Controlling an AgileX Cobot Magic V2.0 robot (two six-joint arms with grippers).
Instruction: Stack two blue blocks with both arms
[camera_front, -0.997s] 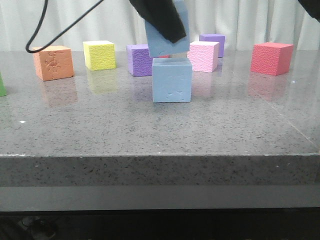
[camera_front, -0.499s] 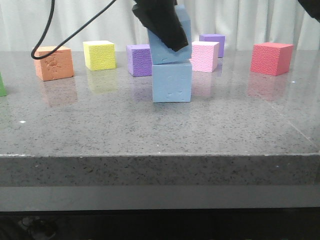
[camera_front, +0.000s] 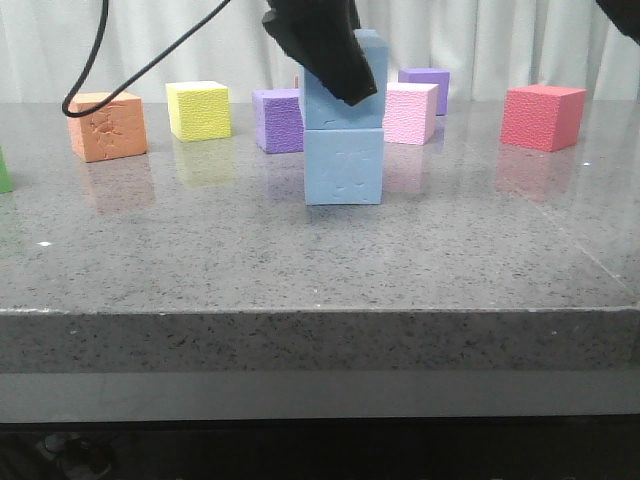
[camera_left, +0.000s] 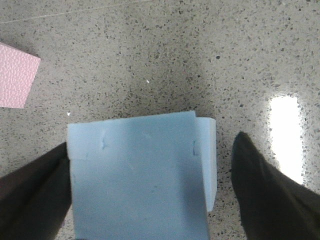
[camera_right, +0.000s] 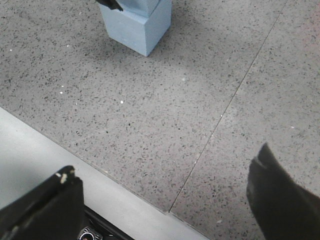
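Grey speckled stone table (camera_front: 200, 240). Left black two-fingered gripper (camera_left: 150, 185) spread; upper pale-blue foam cube (camera_left: 135, 175) between fingers, atop lower pale-blue foam cube (camera_front: 344, 166). Right black two-fingered gripper (camera_right: 165, 200) spread, empty.

Left gripper (camera_front: 330, 60) hides upper blue block (camera_front: 345, 100) (partly).
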